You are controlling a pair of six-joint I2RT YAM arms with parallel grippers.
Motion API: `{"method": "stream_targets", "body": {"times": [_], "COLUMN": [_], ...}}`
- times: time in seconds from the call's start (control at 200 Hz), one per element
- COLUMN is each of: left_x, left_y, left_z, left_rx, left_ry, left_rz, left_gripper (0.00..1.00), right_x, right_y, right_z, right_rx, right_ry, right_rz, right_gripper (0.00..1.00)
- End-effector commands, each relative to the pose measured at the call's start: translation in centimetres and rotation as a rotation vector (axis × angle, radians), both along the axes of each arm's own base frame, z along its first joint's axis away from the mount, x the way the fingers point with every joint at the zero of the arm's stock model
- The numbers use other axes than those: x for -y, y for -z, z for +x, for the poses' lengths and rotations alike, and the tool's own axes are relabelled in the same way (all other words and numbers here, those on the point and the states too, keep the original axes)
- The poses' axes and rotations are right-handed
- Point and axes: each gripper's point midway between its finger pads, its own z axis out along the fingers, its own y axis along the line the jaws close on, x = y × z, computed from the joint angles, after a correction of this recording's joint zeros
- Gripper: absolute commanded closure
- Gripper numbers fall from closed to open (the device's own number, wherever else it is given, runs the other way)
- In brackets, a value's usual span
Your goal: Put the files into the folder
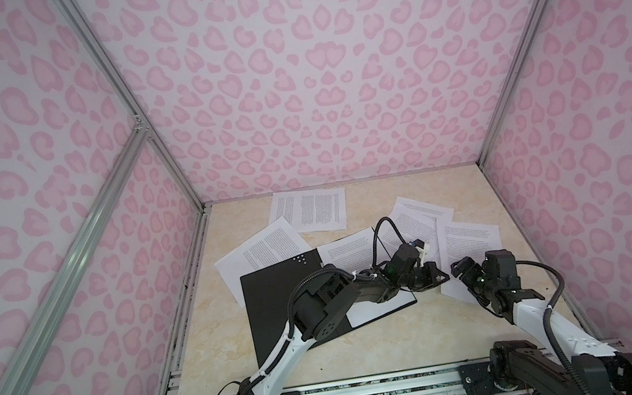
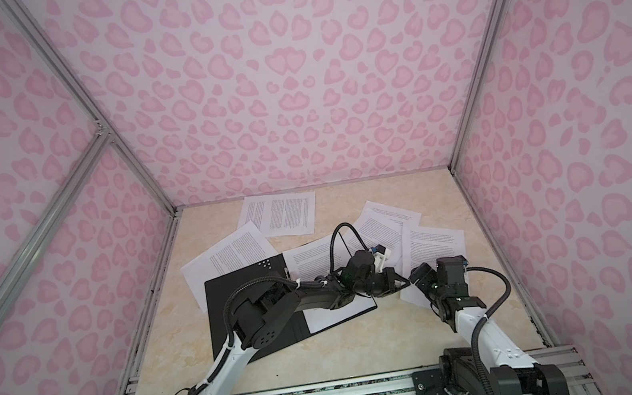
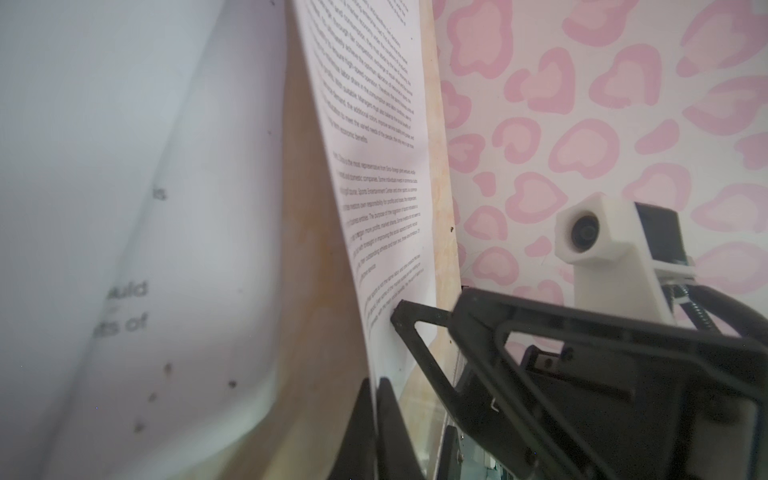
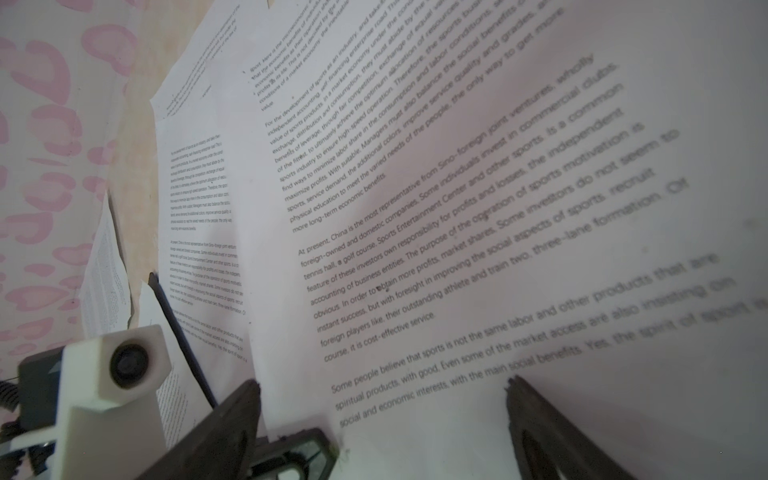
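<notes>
The folder [image 1: 274,301] [image 2: 236,302] lies open on the table, black inside up, with a white sheet [image 1: 380,307] on its right half. Several printed files lie around it: one at the back [image 1: 310,210], one left [image 1: 259,252], one in the middle [image 1: 349,252], one behind the arms [image 1: 420,217]. My left gripper [image 1: 442,275] [image 2: 403,280] [image 3: 376,384] is shut on the edge of the rightmost file [image 1: 473,241] [image 3: 374,166] [image 4: 478,208]. Right beside it, my right gripper [image 1: 456,270] [image 2: 415,275] [image 4: 380,392] stands open, fingers spread over that file's face.
Pink patterned walls [image 1: 601,208] with metal frame posts close in the table on three sides. The right wall stands close to the held file. The arm bases sit on a metal rail [image 1: 375,391] at the front edge.
</notes>
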Motion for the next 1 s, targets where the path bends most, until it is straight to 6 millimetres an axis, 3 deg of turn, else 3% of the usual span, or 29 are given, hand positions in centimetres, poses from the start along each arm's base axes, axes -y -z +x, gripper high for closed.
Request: {"method": "stream_targets", "body": {"times": [0.0,0.105,0.27,0.515,0.545,0.8,0.995], "left_x": [0.5,-0.2,-2.8,-6.7,-7.4,-12.4,-20.5], "left_y": [-2.4,-6.1,-12.0,-18.0,-17.4,-21.0,-19.7], "left_z": [0.1,-0.1,-0.2,-0.4,-0.7,-0.6,0.4], "left_rx": [0.024,0.106,0.268,0.38,0.375,0.457,0.43], "left_ry": [0.021,0.026,-0.003,-0.035,-0.034,-0.12,-0.288], "left_rz": [-0.063,-0.082,-0.044,-0.043,-0.025,0.004,0.155], "left_gripper": [0.97,0.97,0.97,0.97,0.97,0.97,0.97], "right_x": [0.1,0.3,-0.3,-1.6,-1.7,-2.1,-2.9], "right_y": [-0.8,-1.9,-3.8,-5.6,-5.7,-6.9,-7.4], "right_z": [0.3,0.5,0.8,1.2,1.2,1.1,1.2], "right_rx": [0.033,0.064,0.134,0.246,0.254,0.326,0.366], "right_ry": [-0.016,-0.037,-0.1,-0.187,-0.191,-0.22,-0.25], "right_rz": [-0.021,-0.062,-0.091,-0.085,-0.088,-0.1,-0.099], "right_gripper": [0.08,0.07,0.06,0.02,0.02,0.02,0.02]}}
